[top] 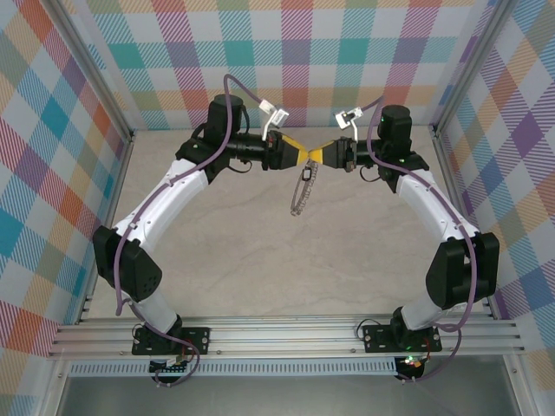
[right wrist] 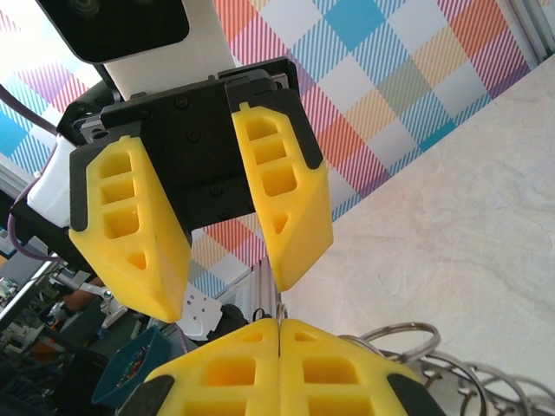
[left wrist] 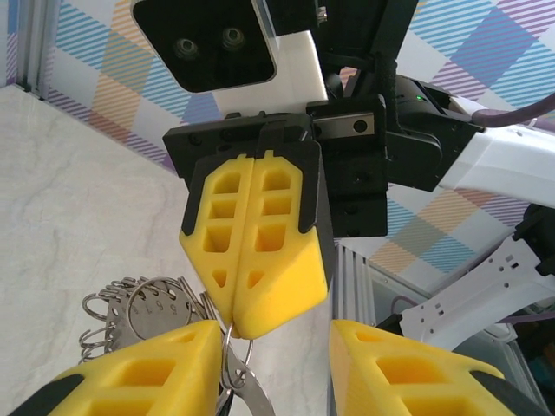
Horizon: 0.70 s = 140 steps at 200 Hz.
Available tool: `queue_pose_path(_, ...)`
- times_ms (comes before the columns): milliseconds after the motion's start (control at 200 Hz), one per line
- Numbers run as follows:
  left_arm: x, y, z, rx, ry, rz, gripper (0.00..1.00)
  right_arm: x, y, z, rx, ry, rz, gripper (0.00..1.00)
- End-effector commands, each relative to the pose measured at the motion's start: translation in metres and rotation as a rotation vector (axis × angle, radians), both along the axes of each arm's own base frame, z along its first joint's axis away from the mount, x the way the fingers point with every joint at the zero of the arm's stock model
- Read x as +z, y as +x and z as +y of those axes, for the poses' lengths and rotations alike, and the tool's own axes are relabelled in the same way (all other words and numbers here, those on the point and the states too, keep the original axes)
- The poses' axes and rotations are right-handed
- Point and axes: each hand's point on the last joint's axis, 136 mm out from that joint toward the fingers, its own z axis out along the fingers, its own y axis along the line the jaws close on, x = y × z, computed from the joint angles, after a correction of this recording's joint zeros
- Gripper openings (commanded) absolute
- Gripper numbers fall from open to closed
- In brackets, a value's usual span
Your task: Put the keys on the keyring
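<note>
Above the table's back middle, my left gripper (top: 295, 156) and right gripper (top: 321, 157) meet tip to tip. The keyring (top: 301, 196), a thin silvery hoop with a bumpy edge, hangs below them. In the left wrist view, the right gripper (left wrist: 234, 328) is shut on a small wire ring (left wrist: 232, 347). A silvery blade-like piece (left wrist: 253, 392) hangs from that ring, and the looped keyring (left wrist: 130, 314) lies behind. My left gripper (left wrist: 277, 347) is open, its left finger (left wrist: 147, 373) beside the small ring. Whether the blade-like piece is one of the keys I cannot tell.
Checked walls enclose the pale marble tabletop (top: 260, 260). An aluminium rail (top: 286, 334) runs along the near edge at the arm bases. Open tabletop lies under the hanging ring.
</note>
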Motion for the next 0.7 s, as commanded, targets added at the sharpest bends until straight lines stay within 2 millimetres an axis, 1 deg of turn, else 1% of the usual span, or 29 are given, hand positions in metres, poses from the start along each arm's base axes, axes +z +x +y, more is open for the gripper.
queue_pose_path(0,0.009,0.005,-0.004,0.014,-0.023,-0.043,0.37,0.004,-0.006,0.001,0.027,0.013,-0.037,0.00)
queue_pose_path(145,0.007,0.009,-0.003,0.030,-0.024,-0.044,0.37,0.005,-0.008,0.001,0.029,0.013,-0.042,0.00)
queue_pose_path(300,0.001,0.012,-0.004,0.028,-0.017,-0.024,0.37,0.005,-0.009,0.000,0.031,0.013,-0.046,0.00)
queue_pose_path(535,-0.009,0.010,-0.007,-0.005,-0.013,0.012,0.37,0.007,-0.010,0.000,0.031,0.015,-0.052,0.00)
queue_pose_path(695,-0.011,0.007,-0.009,-0.027,-0.016,0.022,0.37,0.006,-0.009,0.000,0.027,0.014,-0.051,0.00)
